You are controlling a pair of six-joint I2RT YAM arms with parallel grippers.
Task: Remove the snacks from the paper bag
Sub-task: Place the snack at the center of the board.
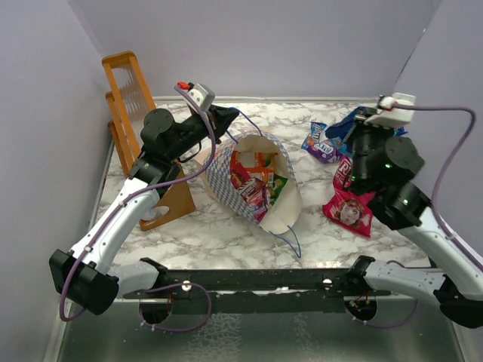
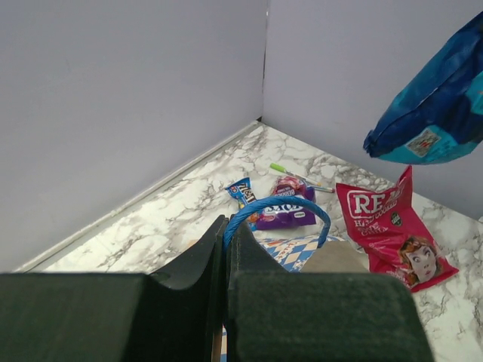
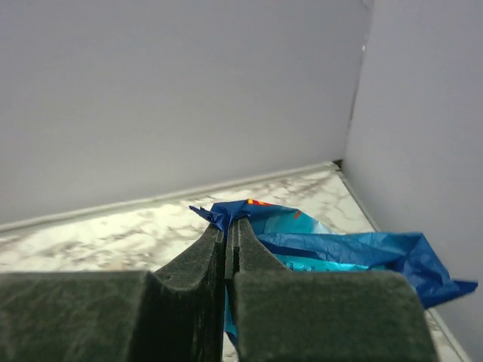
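Note:
The checkered paper bag point(image 1: 218, 179) stands upright mid-table, mouth towards the camera, with several snacks point(image 1: 253, 187) inside. My left gripper point(image 1: 232, 117) is shut on its blue cord handle point(image 2: 281, 205) at the bag's far rim; it also shows in the left wrist view point(image 2: 226, 235). My right gripper point(image 3: 231, 230) is shut on the corner of a blue packet point(image 3: 339, 253) and holds it above the table at the back right point(image 1: 342, 126). The pink-red REAL pouch point(image 1: 349, 202) and small purple and blue packets point(image 1: 320, 143) lie on the table beside the bag.
An orange wooden rack point(image 1: 133, 98) stands at the back left, close to my left arm. Grey walls close in the back and both sides. A small green stick-like item point(image 2: 281, 169) lies near the back corner.

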